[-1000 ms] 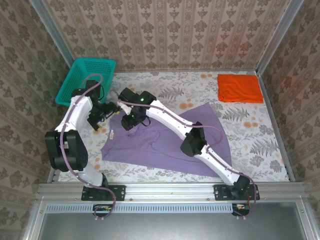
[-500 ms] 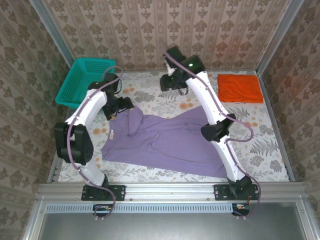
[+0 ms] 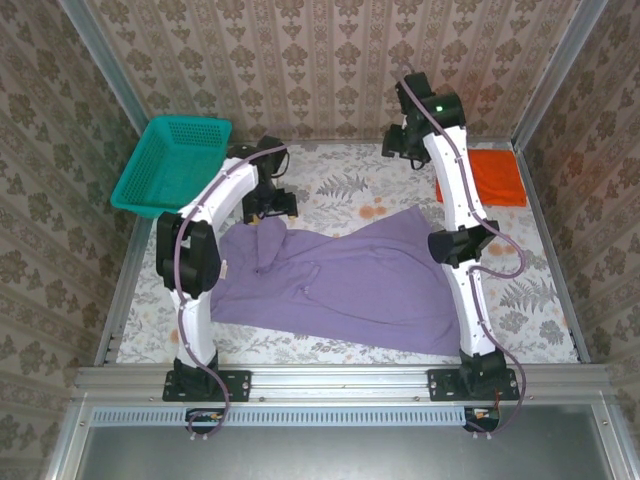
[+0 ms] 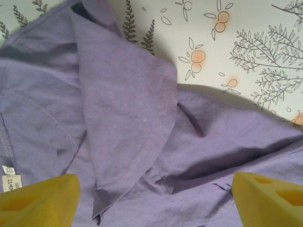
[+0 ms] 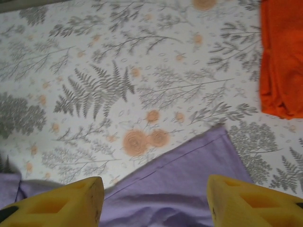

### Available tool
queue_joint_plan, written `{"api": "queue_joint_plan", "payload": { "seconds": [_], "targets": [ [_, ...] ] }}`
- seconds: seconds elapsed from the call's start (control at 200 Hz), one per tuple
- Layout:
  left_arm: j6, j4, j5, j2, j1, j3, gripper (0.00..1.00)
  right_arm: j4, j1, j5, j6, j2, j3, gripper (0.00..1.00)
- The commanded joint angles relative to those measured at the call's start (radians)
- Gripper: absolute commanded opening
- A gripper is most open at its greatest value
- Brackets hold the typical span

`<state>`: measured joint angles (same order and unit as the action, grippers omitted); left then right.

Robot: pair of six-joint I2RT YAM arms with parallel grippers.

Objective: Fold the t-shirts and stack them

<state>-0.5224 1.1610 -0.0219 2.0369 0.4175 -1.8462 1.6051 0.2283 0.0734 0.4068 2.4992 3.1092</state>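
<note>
The lavender-purple t-shirt (image 3: 340,280) lies spread across the middle of the table, its left sleeve (image 4: 128,109) folded over onto the body. My left gripper (image 3: 268,212) hovers over that sleeve at the shirt's upper left. Its yellow fingers (image 4: 38,201) stand wide open around nothing. The orange t-shirt (image 3: 505,178) is a folded rectangle at the back right, partly behind my right arm. My right gripper (image 3: 398,145) is raised near the back wall, open and empty (image 5: 154,203), above the purple shirt's far hem corner (image 5: 189,179). The orange shirt (image 5: 281,56) sits to its right.
A teal mesh basket (image 3: 172,160) stands at the back left corner. Metal rails and wallpapered walls close in the floral table cover (image 3: 520,290). Bare cover shows between the purple shirt and the back wall (image 5: 118,71).
My right arm has swung from over the shirt's left part up to the back right near the orange shirt. My left arm has shifted right, from beside the basket to over the sleeve.
</note>
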Motion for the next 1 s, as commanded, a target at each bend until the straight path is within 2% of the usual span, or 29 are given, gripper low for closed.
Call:
{"api": "queue_joint_plan", "payload": {
  "seconds": [0.0, 0.25, 0.485, 0.495, 0.515, 0.54, 0.65, 0.82, 0.87, 0.995],
  "targets": [
    [0.009, 0.047, -0.006, 0.011, 0.002, -0.05, 0.85, 0.195, -0.006, -0.041, -0.016, -0.036, 0.075, 0.64],
    [0.039, 0.009, -0.062, -0.01, 0.001, -0.086, 0.85, 0.194, -0.094, -0.175, -0.072, -0.17, 0.06, 0.77],
    [0.07, 0.011, -0.143, -0.009, -0.02, -0.164, 0.86, 0.193, -0.297, -0.341, -0.099, -0.424, -0.16, 0.85],
    [0.069, 0.009, -0.148, -0.011, -0.021, -0.162, 0.86, 0.192, -0.308, -0.353, -0.1, -0.434, -0.175, 0.85],
    [0.065, 0.007, -0.154, -0.016, -0.023, -0.156, 0.86, 0.191, -0.328, -0.37, -0.1, -0.457, -0.201, 0.95],
    [0.063, 0.003, -0.16, -0.025, -0.025, -0.146, 0.86, 0.191, -0.348, -0.379, -0.102, -0.488, -0.228, 0.99],
    [0.044, -0.032, -0.193, -0.081, -0.028, -0.063, 0.86, 0.184, -0.383, -0.416, -0.11, -0.599, -0.328, 0.99],
    [0.008, -0.106, -0.255, -0.176, -0.022, 0.088, 0.86, 0.168, -0.373, -0.377, -0.112, -0.755, -0.443, 0.99],
    [0.001, -0.115, -0.264, -0.195, -0.022, 0.118, 0.86, 0.061, -0.36, -0.355, -0.093, -0.876, -0.608, 1.0],
    [-0.017, -0.147, -0.267, -0.242, -0.017, 0.178, 0.86, -0.551, -0.367, -0.43, 0.096, -1.321, -1.397, 0.99]
  ]
}}
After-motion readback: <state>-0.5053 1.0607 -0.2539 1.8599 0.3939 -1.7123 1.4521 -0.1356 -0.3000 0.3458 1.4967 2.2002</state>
